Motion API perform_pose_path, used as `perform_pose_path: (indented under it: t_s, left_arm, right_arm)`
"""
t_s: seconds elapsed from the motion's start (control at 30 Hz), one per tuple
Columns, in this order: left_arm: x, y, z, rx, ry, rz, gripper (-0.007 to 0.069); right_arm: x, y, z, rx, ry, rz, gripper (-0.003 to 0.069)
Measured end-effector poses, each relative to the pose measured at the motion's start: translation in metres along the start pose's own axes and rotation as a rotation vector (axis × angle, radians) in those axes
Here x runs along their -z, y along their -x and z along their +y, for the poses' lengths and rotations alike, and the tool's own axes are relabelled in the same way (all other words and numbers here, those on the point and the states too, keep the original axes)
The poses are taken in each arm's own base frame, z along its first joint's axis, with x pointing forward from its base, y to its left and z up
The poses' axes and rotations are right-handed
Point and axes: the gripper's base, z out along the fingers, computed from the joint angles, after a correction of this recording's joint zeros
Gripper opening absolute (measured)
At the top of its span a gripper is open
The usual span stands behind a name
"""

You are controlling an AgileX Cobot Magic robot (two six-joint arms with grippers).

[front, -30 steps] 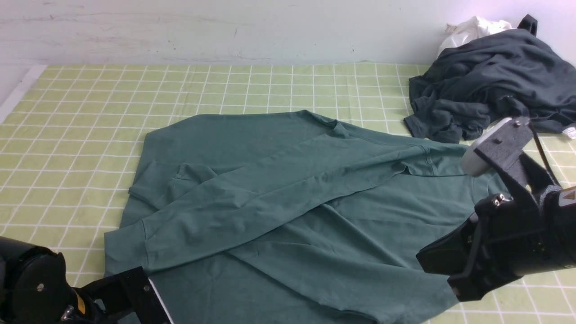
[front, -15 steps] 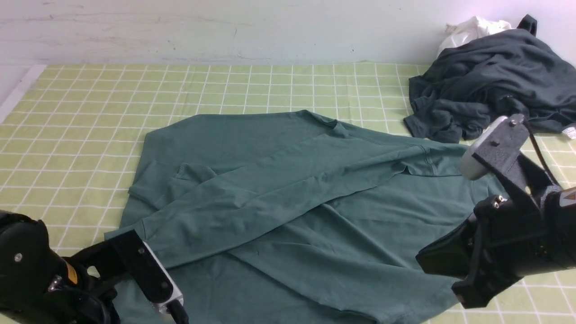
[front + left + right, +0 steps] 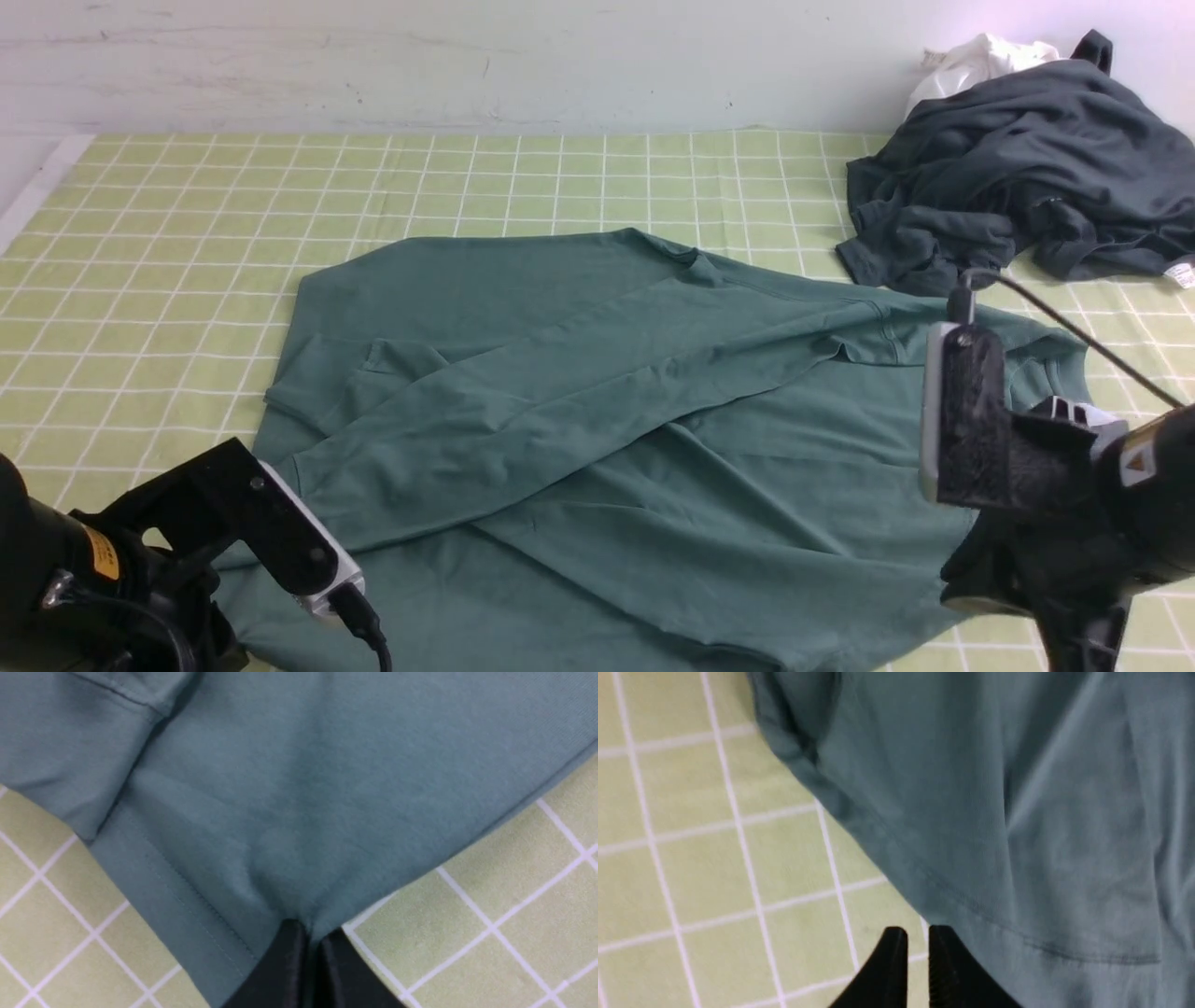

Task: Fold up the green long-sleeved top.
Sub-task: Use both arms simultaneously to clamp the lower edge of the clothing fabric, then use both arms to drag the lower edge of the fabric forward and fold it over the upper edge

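The green long-sleeved top lies spread across the middle of the checked table, one sleeve folded slantwise over the body from lower left to upper right. Its lie is much as it was a second ago.

The arms have changed. The left arm, then only just showing at the bottom-left corner of the front view, has risen further into the frame and now sits over the top's lower-left edge. In the left wrist view the left gripper has its jaws together on that hem, and the cloth puckers where they pinch it.

The right arm, a second ago tilted towards the upper right near the dark grey garment, has turned and now stands upright at the lower right of the frame, clear of that garment. In the right wrist view the right gripper has its jaws a narrow gap apart with nothing between them, right at the top's edge over the bare table.

A white cloth lies behind the grey garment, upper right.
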Motion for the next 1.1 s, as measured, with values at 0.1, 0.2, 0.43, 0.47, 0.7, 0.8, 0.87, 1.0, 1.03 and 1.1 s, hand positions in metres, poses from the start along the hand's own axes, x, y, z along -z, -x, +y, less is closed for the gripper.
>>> perform_pose_path:
  t_s: [0.1, 0.2, 0.43, 0.47, 0.7, 0.8, 0.87, 1.0, 1.03, 1.1]
  left_arm:
    - [0.0, 0.001, -0.001, 0.019, -0.012, -0.011, -0.0001]
    - [0.001, 0.001, -0.002, 0.027, -0.017, -0.017, -0.0001]
    - [0.006, 0.0, -0.003, 0.028, -0.01, -0.037, -0.0001]
    - [0.006, 0.0, -0.003, 0.028, -0.01, -0.037, -0.0001]
    - [0.006, 0.0, -0.003, 0.028, -0.01, -0.037, -0.0001]
    - [0.006, 0.0, -0.003, 0.033, -0.01, -0.037, -0.0001]
    - [0.007, 0.002, -0.002, 0.066, -0.01, -0.04, -0.0001]
    - [0.021, 0.01, 0.004, 0.213, -0.011, -0.043, -0.0001]
    - [0.034, 0.02, 0.014, 0.309, 0.006, -0.064, -0.0001]
    - [0.047, 0.033, 0.029, 0.373, 0.048, -0.109, -0.0001]
  right_arm:
    - [-0.021, -0.002, -0.006, 0.022, 0.02, 0.066, 0.0198]
    - [-0.044, -0.004, -0.01, 0.084, 0.059, 0.113, 0.0262]
    - [-0.087, -0.007, -0.016, 0.204, 0.102, 0.148, 0.0268]
    - [-0.089, -0.006, -0.017, 0.205, 0.094, 0.144, 0.0264]
    - [-0.09, -0.005, -0.019, 0.19, 0.086, 0.14, 0.0069]
    - [-0.084, -0.003, -0.02, 0.165, 0.061, 0.127, 0.0011]
    - [-0.073, -0.002, -0.021, 0.132, 0.025, 0.113, -0.0003]
    - [-0.055, 0.0, -0.024, 0.061, -0.045, 0.091, -0.0004]
    - [-0.042, 0.004, -0.031, 0.019, -0.101, 0.074, -0.0004]
    - [-0.031, 0.01, -0.041, -0.007, -0.168, 0.051, -0.0004]
